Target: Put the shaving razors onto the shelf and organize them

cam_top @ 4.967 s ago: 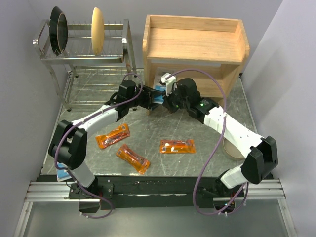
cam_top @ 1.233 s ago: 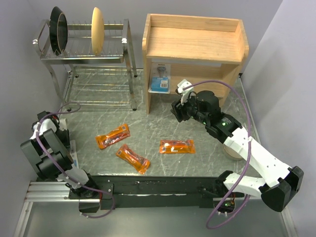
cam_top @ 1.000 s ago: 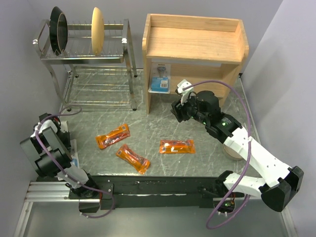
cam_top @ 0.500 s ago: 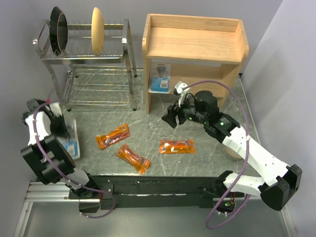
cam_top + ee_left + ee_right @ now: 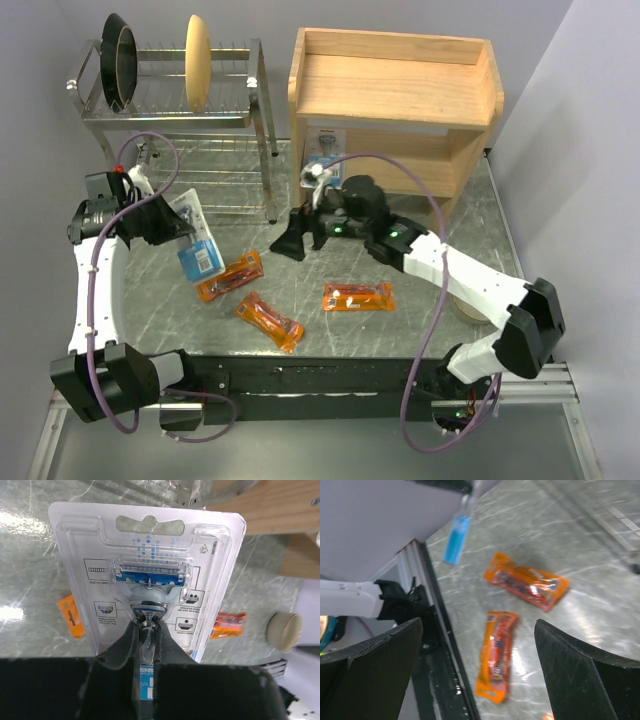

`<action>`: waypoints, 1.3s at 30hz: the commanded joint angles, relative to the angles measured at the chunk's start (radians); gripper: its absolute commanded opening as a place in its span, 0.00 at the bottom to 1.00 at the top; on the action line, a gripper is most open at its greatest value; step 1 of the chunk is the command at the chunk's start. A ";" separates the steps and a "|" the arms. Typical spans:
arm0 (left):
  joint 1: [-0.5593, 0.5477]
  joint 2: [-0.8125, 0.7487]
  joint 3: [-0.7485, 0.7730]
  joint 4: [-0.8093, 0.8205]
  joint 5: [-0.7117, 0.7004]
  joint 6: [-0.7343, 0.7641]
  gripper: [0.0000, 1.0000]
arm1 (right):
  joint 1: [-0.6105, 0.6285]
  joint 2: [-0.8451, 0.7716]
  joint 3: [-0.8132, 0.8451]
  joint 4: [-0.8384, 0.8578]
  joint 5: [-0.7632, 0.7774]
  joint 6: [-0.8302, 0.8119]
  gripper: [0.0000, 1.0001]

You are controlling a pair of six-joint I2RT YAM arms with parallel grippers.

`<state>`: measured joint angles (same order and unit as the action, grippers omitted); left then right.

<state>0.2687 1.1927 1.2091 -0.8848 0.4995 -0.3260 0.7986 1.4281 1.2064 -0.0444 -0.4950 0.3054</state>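
The left gripper (image 5: 165, 222) is clamping the blue-and-white blister card (image 5: 150, 555) by its middle — leaving the razor head clear, probably for sliding it in upright — and holding it off the table (image 5: 190, 330), well apart from the shelf (image 5: 400, 95). The right gripper (image 5: 477, 625) is hovering, fingers spread wide, above the orange packets (image 5: 229, 276) (three, lying loose), likely about to take the card from the left gripper.

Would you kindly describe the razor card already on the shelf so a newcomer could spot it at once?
Find the wooden shelf at the back right, then look in its lower tier, left end, where a blue-and-white blister card sits. The other such card is held in the left fingers, and the three packets lying flat are orange.
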 commanded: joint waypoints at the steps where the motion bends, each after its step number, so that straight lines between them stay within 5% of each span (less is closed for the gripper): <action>1: 0.003 -0.007 -0.018 0.069 0.071 -0.103 0.01 | 0.062 0.064 0.082 0.074 0.059 0.052 1.00; 19: 0.010 -0.054 -0.094 0.135 0.125 -0.182 0.01 | 0.208 0.387 0.334 0.052 0.134 0.140 0.93; 39: 0.063 -0.088 -0.132 0.138 0.188 -0.214 0.01 | 0.244 0.446 0.367 0.043 0.202 0.163 0.59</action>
<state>0.3241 1.1450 1.0813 -0.7692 0.6403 -0.5213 1.0180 1.8492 1.5089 -0.0368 -0.3134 0.4805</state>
